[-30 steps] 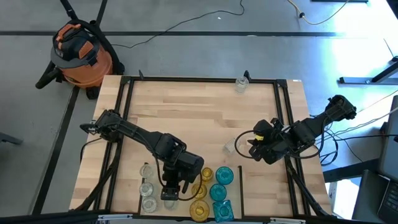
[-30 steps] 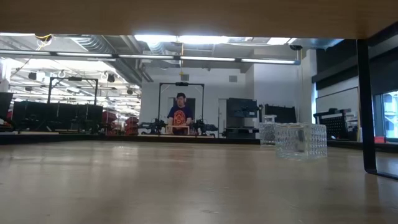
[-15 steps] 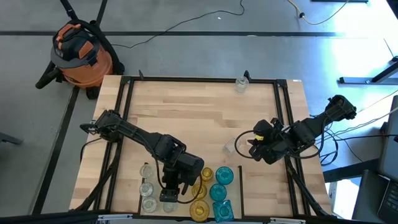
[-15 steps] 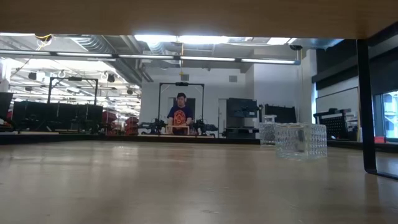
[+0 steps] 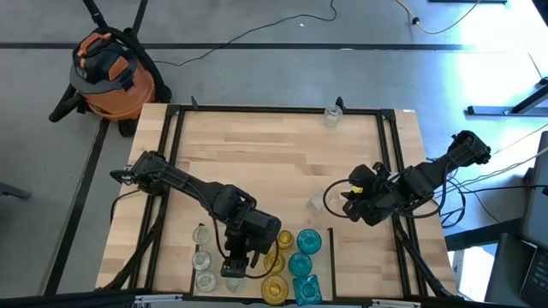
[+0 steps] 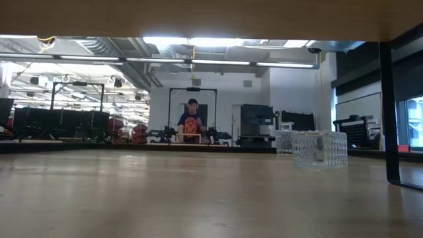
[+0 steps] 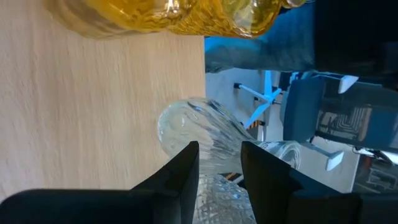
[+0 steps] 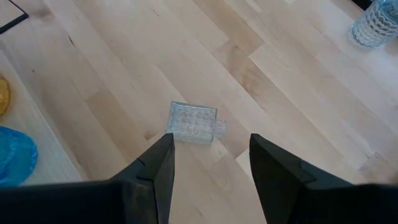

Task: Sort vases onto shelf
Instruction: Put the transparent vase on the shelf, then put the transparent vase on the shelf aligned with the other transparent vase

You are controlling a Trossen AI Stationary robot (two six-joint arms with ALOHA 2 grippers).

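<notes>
My left gripper is at the table's near edge over the pale-wood shelf, shut on a clear vase. Beside it, clear vases stand on the left, amber vases and teal vases on the right. Farther right, my right gripper hangs open above a clear square vase that lies on its side on the wood; its fingers touch nothing. Another clear vase stands at the far edge. My left gripper pinches the clear vase's ribbed glass body between its two fingers. The fingers slant down toward the table's near edge. The vase juts out beyond the fingertips, its round end close over the wood; whether it rests there cannot be told.
Black frame rails run along the table's sides and far edge, and a black post shows in the low view. An orange vacuum stands on the floor beyond the far left corner. A person is far off in the room.
</notes>
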